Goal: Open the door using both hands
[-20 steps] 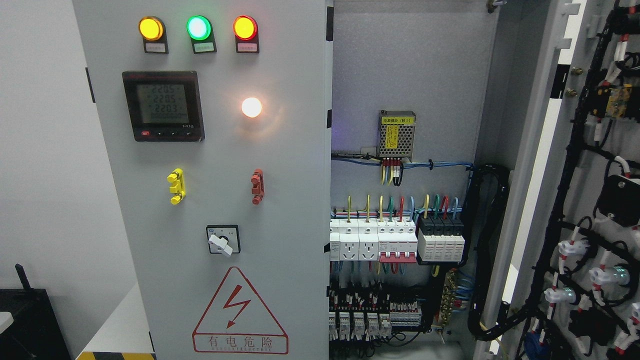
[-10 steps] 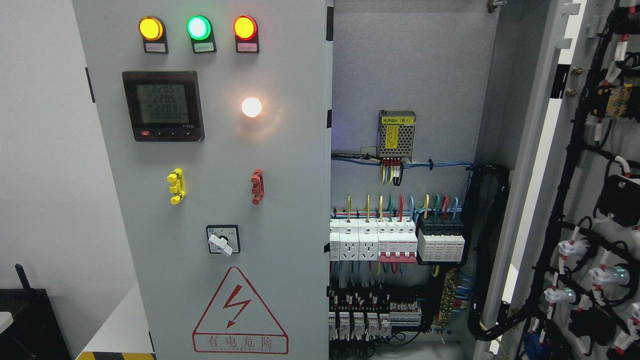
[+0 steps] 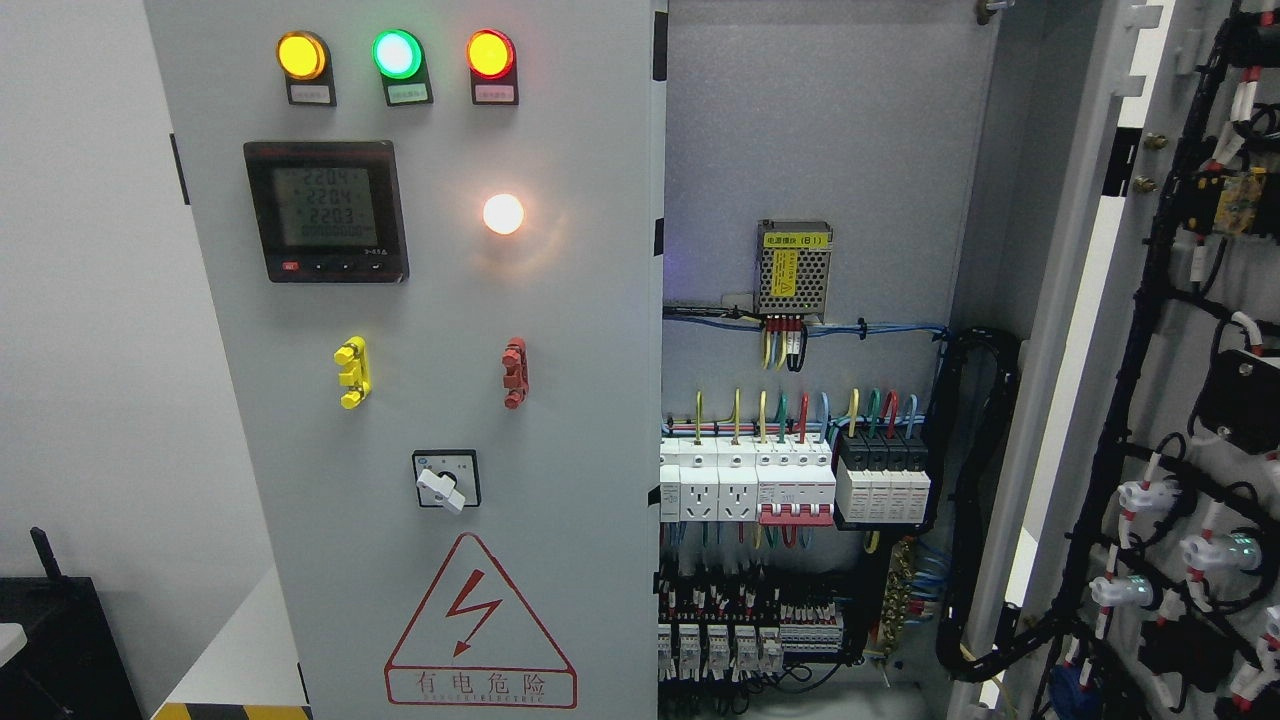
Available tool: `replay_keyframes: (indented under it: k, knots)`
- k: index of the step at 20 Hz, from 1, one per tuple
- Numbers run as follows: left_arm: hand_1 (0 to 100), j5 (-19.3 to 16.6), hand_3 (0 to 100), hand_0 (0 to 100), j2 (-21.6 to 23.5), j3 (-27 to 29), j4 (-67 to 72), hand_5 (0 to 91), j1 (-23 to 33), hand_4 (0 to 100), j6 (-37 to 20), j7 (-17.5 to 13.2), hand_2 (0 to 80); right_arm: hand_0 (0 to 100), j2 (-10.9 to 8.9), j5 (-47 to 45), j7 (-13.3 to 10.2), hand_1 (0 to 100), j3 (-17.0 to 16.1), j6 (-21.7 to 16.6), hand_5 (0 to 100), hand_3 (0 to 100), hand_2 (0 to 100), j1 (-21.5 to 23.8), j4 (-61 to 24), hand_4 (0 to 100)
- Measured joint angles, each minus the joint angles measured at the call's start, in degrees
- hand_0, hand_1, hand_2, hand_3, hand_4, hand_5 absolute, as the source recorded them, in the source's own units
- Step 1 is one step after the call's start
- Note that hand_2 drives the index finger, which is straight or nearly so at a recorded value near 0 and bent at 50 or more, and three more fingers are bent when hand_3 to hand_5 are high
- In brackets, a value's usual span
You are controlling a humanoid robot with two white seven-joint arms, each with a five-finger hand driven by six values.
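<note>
Neither robot hand is in the head view, so I cannot tell how the fingers are set. The cabinet has two doors. The right door [image 3: 1190,400] is already swung wide open at the right side of the picture, with its inner face and black cable bundles turned toward us. The left door [image 3: 560,420] looks closed or nearly closed, and its free edge stands beside the open compartment [image 3: 810,150]. In my judgement the step in hand is to open this left door. The safe way is to take it by the free edge, not by the meter [image 3: 327,211], the rotary switch [image 3: 446,480] or the lamps [image 3: 397,54], and to keep the fingers away from the breakers [image 3: 745,485] just behind this edge. The door face is smooth grey painted metal with a red warning triangle [image 3: 480,625] low down. To the left there is a plain pale wall [image 3: 80,350] and a dark box [image 3: 60,640] in the corner.
</note>
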Motion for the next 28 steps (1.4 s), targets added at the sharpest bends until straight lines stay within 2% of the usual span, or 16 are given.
replay_keyframes:
  k: [10, 14, 23, 28]
  knots:
    - [39, 0.0, 0, 12, 0.0, 0.0, 0.0, 0.0, 0.0, 0, 0.0, 0.0, 0.0, 12, 1.19, -0.1, -0.3, 39, 0.1, 15.4, 0, 0, 0, -10.0, -0.8, 0]
    - [39, 0.0, 0, 12, 0.0, 0.0, 0.0, 0.0, 0.0, 0, 0.0, 0.0, 0.0, 12, 1.89, -0.1, -0.3, 39, 0.1, 20.2, 0, 0, 0, -13.8, -0.9, 0]
    - [39, 0.0, 0, 12, 0.0, 0.0, 0.0, 0.0, 0.0, 0, 0.0, 0.0, 0.0, 12, 2.87, -1.4, -0.3, 39, 0.0, 29.0, 0, 0, 0, -22.2, -0.8, 0]
    - [39, 0.0, 0, 12, 0.0, 0.0, 0.0, 0.0, 0.0, 0, 0.0, 0.0, 0.0, 12, 3.12, -2.8, -0.3, 39, 0.0, 32.1, 0, 0, 0, -26.5, 0.5, 0]
